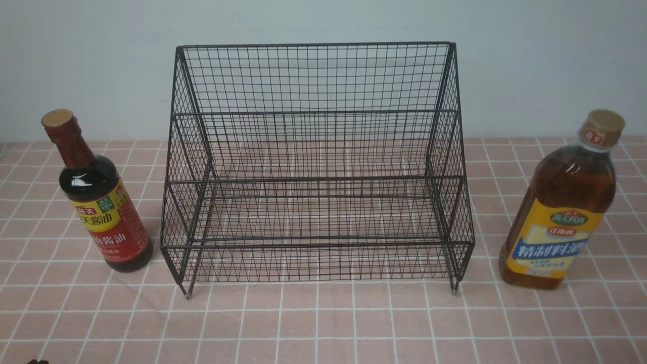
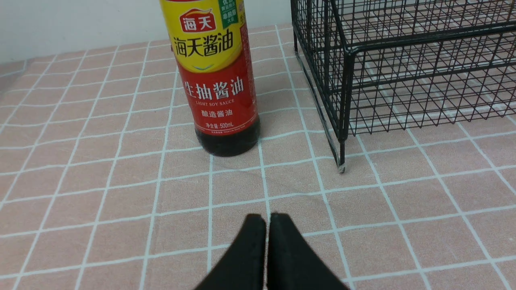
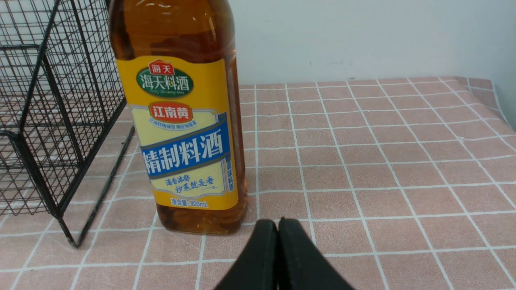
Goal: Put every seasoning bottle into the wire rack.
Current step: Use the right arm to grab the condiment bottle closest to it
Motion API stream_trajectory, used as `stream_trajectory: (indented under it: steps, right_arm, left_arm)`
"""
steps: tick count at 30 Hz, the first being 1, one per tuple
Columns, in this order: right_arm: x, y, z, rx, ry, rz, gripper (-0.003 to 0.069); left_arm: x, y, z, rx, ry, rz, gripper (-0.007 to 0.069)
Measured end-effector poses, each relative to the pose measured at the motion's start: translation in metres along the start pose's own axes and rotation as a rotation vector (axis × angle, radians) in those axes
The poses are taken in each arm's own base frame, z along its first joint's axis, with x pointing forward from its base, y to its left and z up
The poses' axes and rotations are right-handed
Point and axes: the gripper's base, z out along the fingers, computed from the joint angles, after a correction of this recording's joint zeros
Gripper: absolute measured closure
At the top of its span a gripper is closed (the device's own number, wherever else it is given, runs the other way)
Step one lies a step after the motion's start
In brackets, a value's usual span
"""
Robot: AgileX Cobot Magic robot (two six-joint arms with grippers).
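While wire rack stands bottle-free | both fingers clenched

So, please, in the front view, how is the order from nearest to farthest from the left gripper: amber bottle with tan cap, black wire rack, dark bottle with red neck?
1. Dark bottle with red neck, on the rack's left.
2. Black wire rack, in the middle.
3. Amber bottle with tan cap, on the rack's right.
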Motion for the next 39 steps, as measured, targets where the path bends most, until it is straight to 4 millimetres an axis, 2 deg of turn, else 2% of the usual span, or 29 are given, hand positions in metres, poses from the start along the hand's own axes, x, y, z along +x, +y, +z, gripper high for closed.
stream_trajectory:
  steps: [33, 36, 39]
  right_arm:
    - [0.0, 0.0, 0.0, 0.0, -0.004, 0.001, 0.0673]
    - [-0.004, 0.001, 0.0, -0.009, -0.058, 0.063, 0.0673]
    - [-0.016, 0.001, -0.001, -0.038, -0.193, 0.28, 0.0673]
  left_arm:
    - [0.0, 0.0, 0.0, 0.0, 0.0, 0.0, 0.0631]
    - [0.0, 0.0, 0.0, 0.0, 0.0, 0.0, 0.0631]
    - [0.0, 0.0, 0.0, 0.0, 0.0, 0.0, 0.0631]
